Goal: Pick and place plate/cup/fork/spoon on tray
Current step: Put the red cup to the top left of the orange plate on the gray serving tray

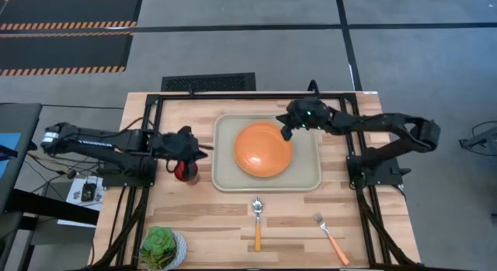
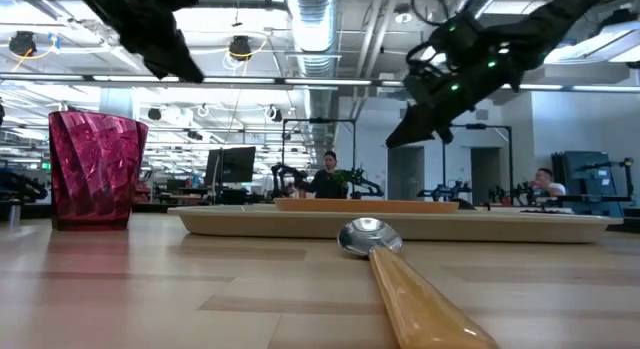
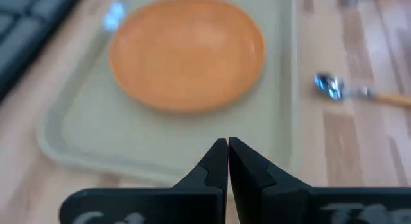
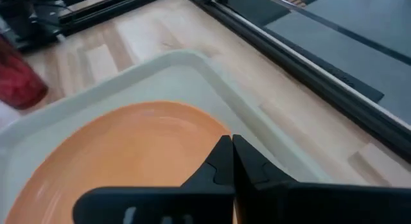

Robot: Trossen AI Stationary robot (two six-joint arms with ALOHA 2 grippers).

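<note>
The orange plate (image 1: 263, 149) lies flat in the beige tray (image 1: 225, 174) at the table's middle. The dark red cup (image 1: 185, 172) stands upright on the table just left of the tray, as the low view (image 2: 95, 169) also shows. The spoon (image 1: 257, 217) and the fork (image 1: 331, 237) lie on the table nearer the front edge. My left gripper (image 1: 205, 154) is shut and empty, above and just right of the cup, pointing toward the tray. My right gripper (image 1: 285, 133) is shut and empty, raised over the plate's far right edge (image 4: 212, 131).
A small white bowl with green leaves (image 1: 161, 248) stands at the front left corner. Black frame rails (image 1: 365, 201) run along the table's left, right and far sides. In the low view, people show in the room behind the table.
</note>
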